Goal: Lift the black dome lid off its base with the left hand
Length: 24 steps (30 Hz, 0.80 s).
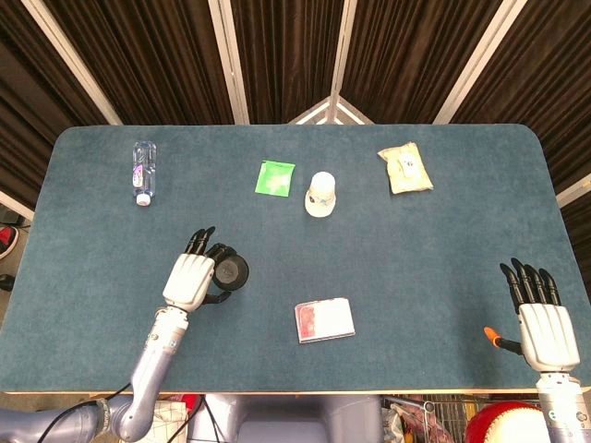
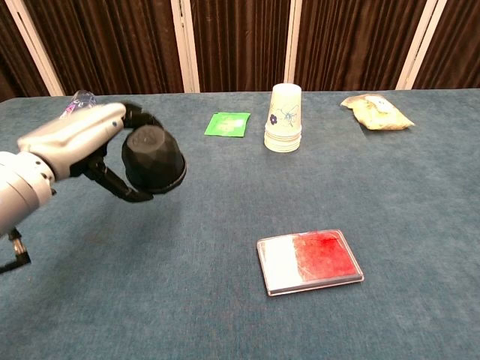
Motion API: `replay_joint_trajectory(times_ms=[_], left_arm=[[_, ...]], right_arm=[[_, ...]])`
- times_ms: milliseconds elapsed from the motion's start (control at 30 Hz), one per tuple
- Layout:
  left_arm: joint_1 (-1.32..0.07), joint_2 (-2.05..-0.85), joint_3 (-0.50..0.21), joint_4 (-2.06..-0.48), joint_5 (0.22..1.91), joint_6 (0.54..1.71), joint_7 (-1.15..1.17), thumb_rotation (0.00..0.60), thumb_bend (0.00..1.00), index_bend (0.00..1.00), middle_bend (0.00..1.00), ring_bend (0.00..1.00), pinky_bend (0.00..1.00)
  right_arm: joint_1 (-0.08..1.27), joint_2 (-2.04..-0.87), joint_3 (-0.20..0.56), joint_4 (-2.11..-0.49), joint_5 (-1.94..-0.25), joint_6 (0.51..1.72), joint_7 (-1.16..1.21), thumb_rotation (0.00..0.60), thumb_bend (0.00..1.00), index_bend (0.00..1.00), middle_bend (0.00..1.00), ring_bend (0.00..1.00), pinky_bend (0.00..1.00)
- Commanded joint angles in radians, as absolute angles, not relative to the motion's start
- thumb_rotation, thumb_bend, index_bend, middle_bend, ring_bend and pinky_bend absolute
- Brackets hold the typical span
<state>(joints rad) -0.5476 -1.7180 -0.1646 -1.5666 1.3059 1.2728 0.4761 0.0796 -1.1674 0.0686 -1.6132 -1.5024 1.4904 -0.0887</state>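
On my far left a clear water bottle (image 1: pixel 142 172) lies on its side on the table (image 1: pixel 443 231), near the back edge. Nearer to me, my left robot hand (image 2: pixel 94 146) grips the black dome lid (image 2: pixel 154 160), with its dark fingers (image 2: pixel 124 191) curled around the near and far sides. In the chest view the lid sits clear above the blue cloth and tilts a little; I cannot make out a base beneath it in either view. From the head camera the same left robot hand (image 1: pixel 189 278) shows just beside the lid (image 1: pixel 230 270). Toward the middle, a small green packet (image 1: pixel 274 178) lies flat, and just to its right stands an upside-down stack of paper cups (image 2: pixel 284 118). In front of those, close to my edge, rests a flat red and white case (image 2: pixel 310 259). Further right at the back is a yellowish snack bag (image 1: pixel 404 168). At the far right my right robot hand (image 1: pixel 547 318) holds nothing, its fingers stretched out and slightly apart near the table's front edge.
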Motion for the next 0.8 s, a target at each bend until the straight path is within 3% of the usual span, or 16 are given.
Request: replay_joint_trajectory(times_ms=[33, 267, 433, 533, 667, 800], left_arm=[[-0.565, -1.659, -0.104, -1.582, 1.484, 1.352, 0.632, 0.600, 0.31, 0.46, 0.36, 0.00, 0.00], [-0.590, -1.598, -0.045, -1.467, 1.771, 1.444, 0.921, 0.600, 0.31, 0.48, 0.38, 0.00, 0.00], [-0.582, -1.586, -0.046, -1.442, 1.813, 1.466, 0.974, 0.600, 0.31, 0.49, 0.38, 0.00, 0.00], [-0.545, -1.594, -0.050, -1.532, 1.690, 1.439, 0.810, 0.600, 0.31, 0.49, 0.38, 0.00, 0.00], [-0.503, -1.565, -0.074, -1.790, 1.414, 1.314, 0.479, 0.600, 0.32, 0.49, 0.38, 0.00, 0.00], [-0.522, -1.402, -0.156, -2.061, 1.093, 1.059, 0.092, 0.600, 0.32, 0.49, 0.37, 0.00, 0.00]], right_arm=[[0.078, -1.166, 0.067, -1.617, -1.506, 1.492, -0.085, 0.600, 0.15, 0.04, 0.02, 0.03, 0.05], [0.077, -1.164, 0.060, -1.618, -1.515, 1.492, -0.069, 0.600, 0.15, 0.04, 0.02, 0.03, 0.05], [0.076, -1.164, 0.059, -1.616, -1.517, 1.492, -0.068, 0.600, 0.15, 0.04, 0.02, 0.03, 0.05], [0.080, -1.165, 0.063, -1.613, -1.513, 1.488, -0.067, 0.600, 0.15, 0.04, 0.02, 0.03, 0.05], [0.084, -1.165, 0.066, -1.612, -1.509, 1.481, -0.068, 0.600, 0.15, 0.04, 0.02, 0.03, 0.05], [0.085, -1.167, 0.066, -1.615, -1.510, 1.482, -0.074, 0.600, 0.15, 0.04, 0.02, 0.03, 0.05]])
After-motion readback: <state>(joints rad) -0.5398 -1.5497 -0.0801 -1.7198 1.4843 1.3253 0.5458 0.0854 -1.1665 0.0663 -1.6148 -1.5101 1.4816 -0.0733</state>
